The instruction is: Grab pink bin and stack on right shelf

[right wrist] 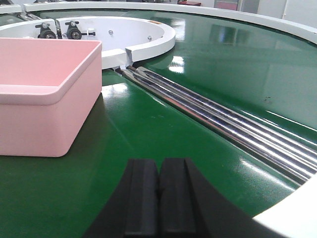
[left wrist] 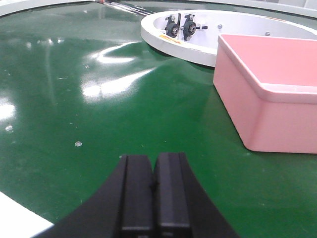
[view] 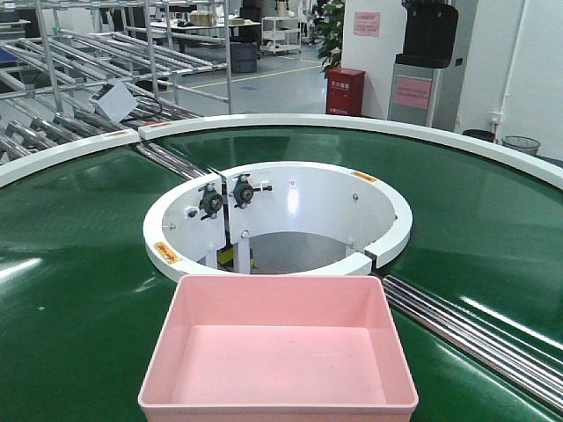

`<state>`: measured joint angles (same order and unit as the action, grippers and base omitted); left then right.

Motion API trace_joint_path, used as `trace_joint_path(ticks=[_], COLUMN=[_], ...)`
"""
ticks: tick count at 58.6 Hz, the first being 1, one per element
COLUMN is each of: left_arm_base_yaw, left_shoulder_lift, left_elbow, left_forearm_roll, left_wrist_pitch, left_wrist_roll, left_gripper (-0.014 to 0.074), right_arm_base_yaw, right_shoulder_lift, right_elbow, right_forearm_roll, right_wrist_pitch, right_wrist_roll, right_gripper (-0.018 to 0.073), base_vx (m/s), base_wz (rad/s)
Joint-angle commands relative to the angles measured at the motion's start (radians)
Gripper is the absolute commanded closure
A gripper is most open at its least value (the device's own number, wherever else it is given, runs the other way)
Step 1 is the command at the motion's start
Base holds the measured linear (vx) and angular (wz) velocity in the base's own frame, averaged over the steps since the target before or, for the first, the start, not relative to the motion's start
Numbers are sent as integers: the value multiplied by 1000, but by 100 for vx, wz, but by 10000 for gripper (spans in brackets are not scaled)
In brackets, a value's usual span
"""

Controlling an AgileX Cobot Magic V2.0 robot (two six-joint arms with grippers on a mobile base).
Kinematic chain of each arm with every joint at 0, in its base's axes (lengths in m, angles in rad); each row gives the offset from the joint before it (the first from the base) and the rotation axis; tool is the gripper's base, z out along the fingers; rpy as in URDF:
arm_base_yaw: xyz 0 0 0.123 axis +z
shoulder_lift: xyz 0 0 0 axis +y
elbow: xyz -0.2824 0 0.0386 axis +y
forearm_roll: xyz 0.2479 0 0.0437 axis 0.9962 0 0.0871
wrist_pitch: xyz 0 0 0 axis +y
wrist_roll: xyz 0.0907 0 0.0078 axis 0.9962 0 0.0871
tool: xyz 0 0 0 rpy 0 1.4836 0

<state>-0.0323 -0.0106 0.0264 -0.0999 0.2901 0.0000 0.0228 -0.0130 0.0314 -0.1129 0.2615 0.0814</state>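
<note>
A shallow, pale-pink rectangular plastic bin (view: 277, 365) sits empty and upright on the glossy green curved conveyor belt (view: 70, 264), its far rim just short of the white ring-shaped hub (view: 391, 224). The left gripper (left wrist: 154, 198) hangs low over the belt to the bin's left, black fingers pressed together on nothing. The right gripper (right wrist: 159, 203) mirrors it on the bin's right, likewise closed and empty, near polished steel rollers (right wrist: 223, 119). Neither touches the bin.

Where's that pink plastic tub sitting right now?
The shallow pale-pink plastic tub sits empty on the green curved conveyor belt, bottom centre of the front view, just in front of the white ring-shaped inner guard.
</note>
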Motion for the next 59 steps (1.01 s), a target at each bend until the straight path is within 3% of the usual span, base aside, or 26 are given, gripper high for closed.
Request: trace_joint_path(ticks=[1, 25, 46, 59], left_arm_base_yaw=[1, 1, 1, 1], left_shoulder_lift=[-7, -7, -7, -7], left_elbow=[9, 9, 9, 8], left_forearm_roll=[-2, -2, -2, -2], left_wrist_pitch=[-80, -128, -262, -575], left_wrist_roll=[-10, -9, -9, -9], left_gripper=[604, 604, 604, 604], right_arm_base_yaw=[-4, -4, -4, -4], right_shoulder_lift=[-8, -8, -8, -8], right_elbow=[0, 0, 0, -1], right_forearm_roll=[-11, -11, -12, -12], right_wrist_pitch=[-82, -82, -119, -377], right_wrist_roll=[-3, -3, 4, 5], right_gripper=[571, 571, 571, 571], base_vx=[0, 0, 0, 0], base_wz=[0, 0, 0, 0])
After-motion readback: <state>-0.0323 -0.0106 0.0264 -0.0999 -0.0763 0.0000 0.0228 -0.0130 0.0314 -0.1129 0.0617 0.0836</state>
